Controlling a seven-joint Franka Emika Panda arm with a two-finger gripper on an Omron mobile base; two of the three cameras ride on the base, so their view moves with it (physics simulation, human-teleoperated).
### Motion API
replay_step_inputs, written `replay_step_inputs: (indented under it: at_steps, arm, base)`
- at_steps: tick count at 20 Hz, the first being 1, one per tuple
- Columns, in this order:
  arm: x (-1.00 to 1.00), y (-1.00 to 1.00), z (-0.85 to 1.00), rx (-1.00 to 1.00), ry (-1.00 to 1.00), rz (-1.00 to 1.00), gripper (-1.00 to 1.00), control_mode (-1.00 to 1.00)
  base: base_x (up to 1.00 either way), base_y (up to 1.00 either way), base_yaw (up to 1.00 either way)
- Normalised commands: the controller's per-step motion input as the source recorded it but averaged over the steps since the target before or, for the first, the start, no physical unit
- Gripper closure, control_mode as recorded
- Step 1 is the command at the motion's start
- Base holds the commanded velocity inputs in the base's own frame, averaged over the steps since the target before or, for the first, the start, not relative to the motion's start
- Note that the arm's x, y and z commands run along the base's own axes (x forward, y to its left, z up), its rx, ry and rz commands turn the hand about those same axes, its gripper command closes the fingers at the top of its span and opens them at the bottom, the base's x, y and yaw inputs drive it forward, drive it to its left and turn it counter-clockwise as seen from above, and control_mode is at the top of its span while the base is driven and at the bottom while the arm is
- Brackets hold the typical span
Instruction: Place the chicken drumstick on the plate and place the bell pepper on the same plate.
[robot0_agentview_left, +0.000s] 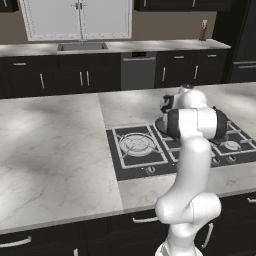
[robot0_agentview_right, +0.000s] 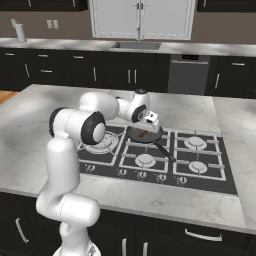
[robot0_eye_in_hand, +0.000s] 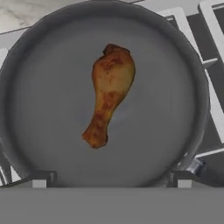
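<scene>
One chicken drumstick (robot0_eye_in_hand: 108, 94) lying flat inside one dark grey pan (robot0_eye_in_hand: 39, 109), directly below the gripper (robot0_eye_in_hand: 111, 178), roughly at the pan's middle. Thick meaty end pointing away from the fingertips (robot0_eye_in_hand: 39, 180), thin bone end pointing back toward them, slightly to one side. Two fingertips set wide apart at the pan's near rim, spread, nothing between them, not touching the meat. Seen from the right base camera: gripper (robot0_agentview_right: 150, 126) hanging just above the pan (robot0_agentview_right: 142, 135), with a brown speck of drumstick (robot0_agentview_right: 144, 134) showing beneath it. One pan handle (robot0_agentview_right: 165, 151) running out over the hob (robot0_agentview_right: 200, 170). Several round burners around the pan, among them one burner (robot0_agentview_right: 145, 160) just beside it and another burner (robot0_agentview_left: 136, 144) farther off
</scene>
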Motion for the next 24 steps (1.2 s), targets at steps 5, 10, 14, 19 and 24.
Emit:
replay_step_inputs:
  at_steps: [5, 10, 14, 19, 24]
  arm:
    - [0.3, -0.06, -0.25, 0.0, 0.03, 0.0, -1.0, -1.0]
    - [0.33, -0.03, -0.18, 0.0, 0.02, 0.0, -1.0, -1.0]
    - [0.33, -0.02, -0.19, 0.0, 0.01, 0.0, -1.0, -1.0]
    - [0.31, -0.03, -0.18, 0.0, 0.02, 0.0, -1.0, -1.0]
    - [0.17, -0.04, -0.09, 0.0, 0.07, 0.0, -1.0, -1.0]
  base:
    - [0.0, 0.0, 0.0]
    - [0.0, 0.0, 0.0]
    - [0.0, 0.0, 0.0]
    - [0.0, 0.0, 0.0]
    - [0.0, 0.0, 0.0]
